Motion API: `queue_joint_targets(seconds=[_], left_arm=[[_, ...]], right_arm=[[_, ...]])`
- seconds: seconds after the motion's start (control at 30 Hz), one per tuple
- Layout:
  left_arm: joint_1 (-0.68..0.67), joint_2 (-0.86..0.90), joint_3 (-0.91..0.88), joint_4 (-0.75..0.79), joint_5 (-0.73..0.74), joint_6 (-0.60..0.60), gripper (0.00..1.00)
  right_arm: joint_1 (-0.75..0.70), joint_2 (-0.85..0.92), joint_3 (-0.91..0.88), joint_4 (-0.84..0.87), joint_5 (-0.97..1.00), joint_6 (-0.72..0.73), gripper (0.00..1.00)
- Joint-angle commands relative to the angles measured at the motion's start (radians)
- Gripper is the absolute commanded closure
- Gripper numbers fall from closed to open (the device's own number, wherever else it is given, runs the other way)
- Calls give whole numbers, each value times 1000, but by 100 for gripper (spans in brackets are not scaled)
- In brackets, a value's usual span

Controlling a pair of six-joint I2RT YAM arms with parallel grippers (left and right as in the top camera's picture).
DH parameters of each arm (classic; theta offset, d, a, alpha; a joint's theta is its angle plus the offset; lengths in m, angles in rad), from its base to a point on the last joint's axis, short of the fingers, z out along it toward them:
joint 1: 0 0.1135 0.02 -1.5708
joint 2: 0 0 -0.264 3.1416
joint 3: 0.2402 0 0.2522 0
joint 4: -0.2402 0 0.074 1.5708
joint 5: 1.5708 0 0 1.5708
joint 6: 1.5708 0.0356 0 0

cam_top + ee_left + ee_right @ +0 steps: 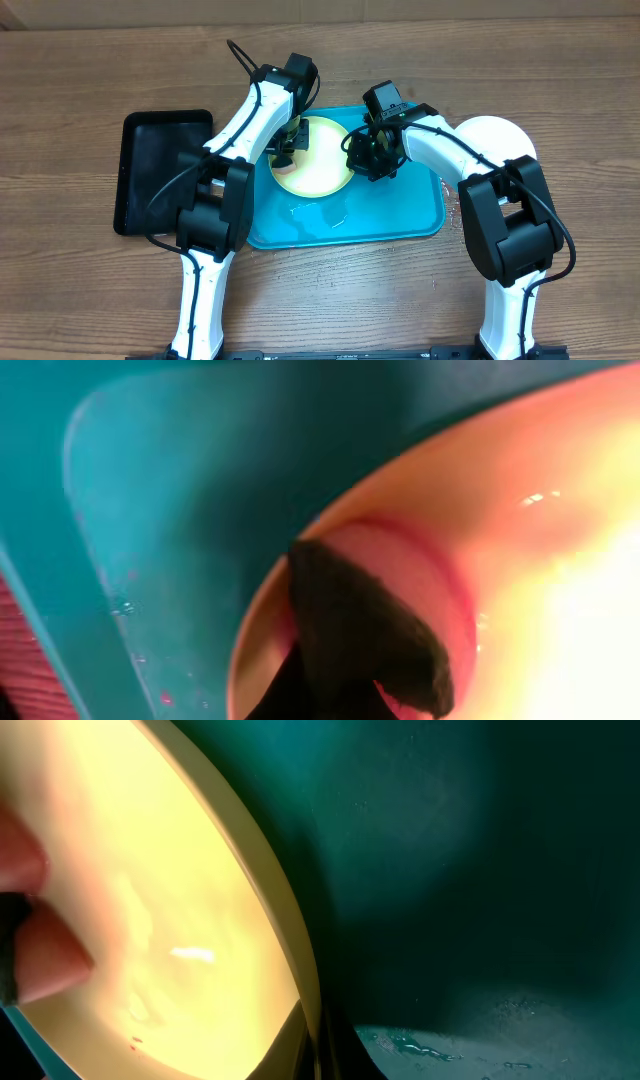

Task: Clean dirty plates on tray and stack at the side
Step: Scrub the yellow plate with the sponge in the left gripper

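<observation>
The yellow-green plate (318, 160) lies on the turquoise tray (400, 215), at its back left. My left gripper (290, 140) is over the plate's left part, shut on a pink sponge with a dark side (365, 630) that presses on the plate (560, 510). My right gripper (368, 155) is shut on the plate's right rim (300, 970), one finger on each side of the rim. The white plate (497, 135) lies on the table right of the tray, partly under my right arm. The light blue plate is out of view.
A black rectangular tray (165, 170) lies left of the turquoise tray, under my left arm. Water droplets and a wet patch (320, 212) lie on the tray floor in front of the plate, also in the right wrist view (420, 1045).
</observation>
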Motion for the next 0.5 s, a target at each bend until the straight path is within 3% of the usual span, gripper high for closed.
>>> queue_joint_targets(seconds=[0.0,0.17,0.47], left_arm=[[38,41,-22,-10,-150,-77,96],[37,41,-22,-21,-105,-92,96],[37,41,-22,17,388,133,96]], right_arm=[[-8,23,-22,-19,36,-13,96],[-8,23,-22,-19,36,-12,96],[-8,23,-22,-19,36,-13,96]])
